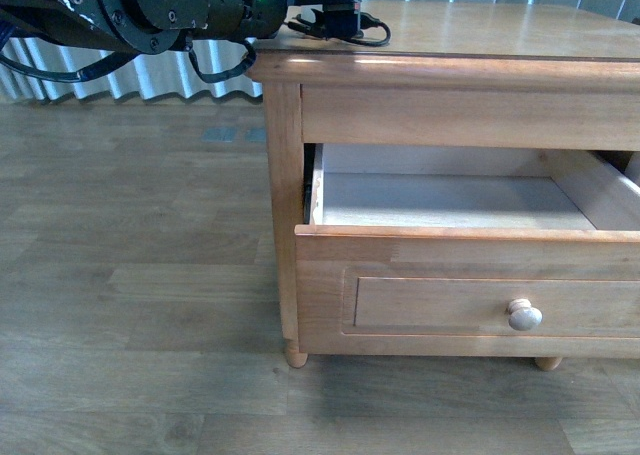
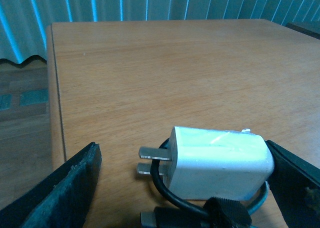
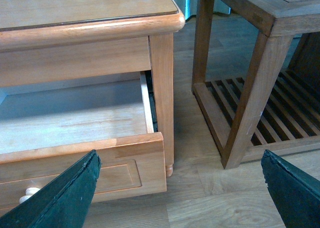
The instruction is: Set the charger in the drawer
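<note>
Wooden worktop (image 2: pixel 150 62). Charger (image 2: pixel 220 163): flat on it, between the spread fingers of my left hand (image 2: pixel 182 147), not yet gripped. Drawer (image 1: pixel 450 275): pulled open, charger not inside. My right hand (image 3: pixel 180 158): released, empty, well back from the drawer. Left to do: grasp, carry, deposit.

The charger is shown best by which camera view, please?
The left wrist view: the charger sits close up, with prongs and black cable clear. The front view shows only its cable on the tabletop; the right wrist view shows none.
</note>
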Controlling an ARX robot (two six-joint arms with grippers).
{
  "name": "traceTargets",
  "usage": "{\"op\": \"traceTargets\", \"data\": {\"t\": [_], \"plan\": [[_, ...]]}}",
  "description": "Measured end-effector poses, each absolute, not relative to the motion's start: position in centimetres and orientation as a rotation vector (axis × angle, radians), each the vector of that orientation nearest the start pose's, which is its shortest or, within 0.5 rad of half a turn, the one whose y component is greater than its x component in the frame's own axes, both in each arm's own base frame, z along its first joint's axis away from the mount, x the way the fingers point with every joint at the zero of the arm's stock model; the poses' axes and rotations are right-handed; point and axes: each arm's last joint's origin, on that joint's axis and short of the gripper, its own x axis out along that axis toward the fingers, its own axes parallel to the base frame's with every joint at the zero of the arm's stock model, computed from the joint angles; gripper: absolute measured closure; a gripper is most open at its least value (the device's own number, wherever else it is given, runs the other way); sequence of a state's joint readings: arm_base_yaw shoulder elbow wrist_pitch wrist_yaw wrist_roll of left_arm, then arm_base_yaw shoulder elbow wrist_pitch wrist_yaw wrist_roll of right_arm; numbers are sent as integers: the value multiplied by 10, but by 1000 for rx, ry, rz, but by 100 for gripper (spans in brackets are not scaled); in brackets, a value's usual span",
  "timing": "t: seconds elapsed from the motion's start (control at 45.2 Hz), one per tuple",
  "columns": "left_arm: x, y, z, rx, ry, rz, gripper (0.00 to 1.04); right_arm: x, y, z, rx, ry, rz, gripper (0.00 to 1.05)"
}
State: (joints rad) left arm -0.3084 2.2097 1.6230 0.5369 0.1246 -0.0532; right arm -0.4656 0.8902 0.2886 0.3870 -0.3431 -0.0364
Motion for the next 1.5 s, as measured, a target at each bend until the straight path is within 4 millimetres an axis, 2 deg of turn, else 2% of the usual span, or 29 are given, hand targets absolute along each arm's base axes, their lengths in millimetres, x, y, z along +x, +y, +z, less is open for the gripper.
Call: {"op": "traceTargets", "data": {"t": [0.464, 0.73, 1.084, 1.194, 1.504], "plan": [[487, -170, 224, -30, 55, -592, 6, 168, -73, 199, 48, 199, -118, 8], [486, -172, 223, -12, 65, -597, 7, 168, -73, 199, 48, 199, -118, 8], [487, -172, 223, -24, 73, -587, 53, 168, -73, 199, 48, 199, -118, 8], [487, -172, 224, -27, 63, -589, 57, 168, -73, 199, 48, 199, -118, 8], [482, -173, 221, -44, 49, -607, 57, 168, -73, 199, 48, 199, -118, 8]]}}
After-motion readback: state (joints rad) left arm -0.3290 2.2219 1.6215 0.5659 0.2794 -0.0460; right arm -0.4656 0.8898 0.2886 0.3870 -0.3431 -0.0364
